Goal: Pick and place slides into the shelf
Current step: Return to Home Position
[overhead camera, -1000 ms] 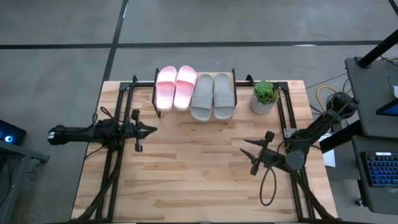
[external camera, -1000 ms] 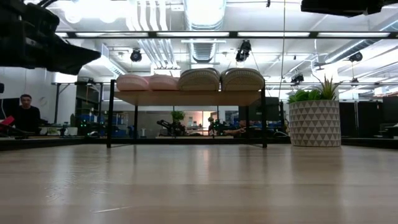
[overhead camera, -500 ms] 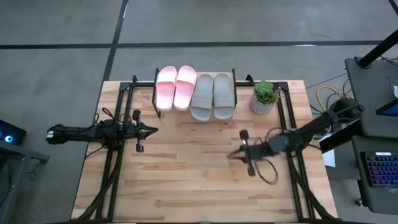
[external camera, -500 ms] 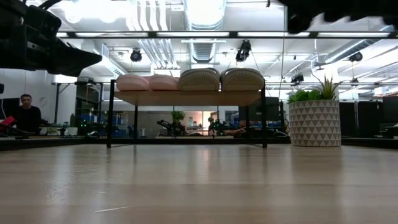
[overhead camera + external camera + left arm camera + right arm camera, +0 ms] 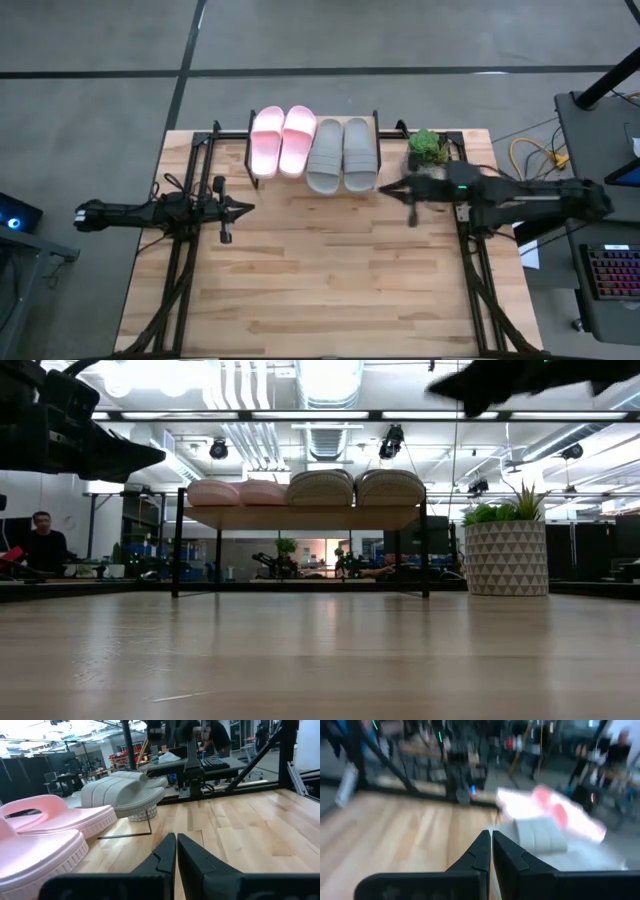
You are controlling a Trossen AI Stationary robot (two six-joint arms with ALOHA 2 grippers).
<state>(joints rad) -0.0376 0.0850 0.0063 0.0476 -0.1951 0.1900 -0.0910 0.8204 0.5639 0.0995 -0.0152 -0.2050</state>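
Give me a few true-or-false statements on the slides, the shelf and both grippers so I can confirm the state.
1. All four foam slides, the light pink pair and the grey pair, rest on the low wooden-topped shelf. True.
2. In the high view the grey pair lies left of the pink pair. False: pink is left, grey right.
3. The right gripper grips a grey slide. False: it is shut and empty, by the shelf's right end.
4. The left gripper is shut, at the left side of the wooden table. True.
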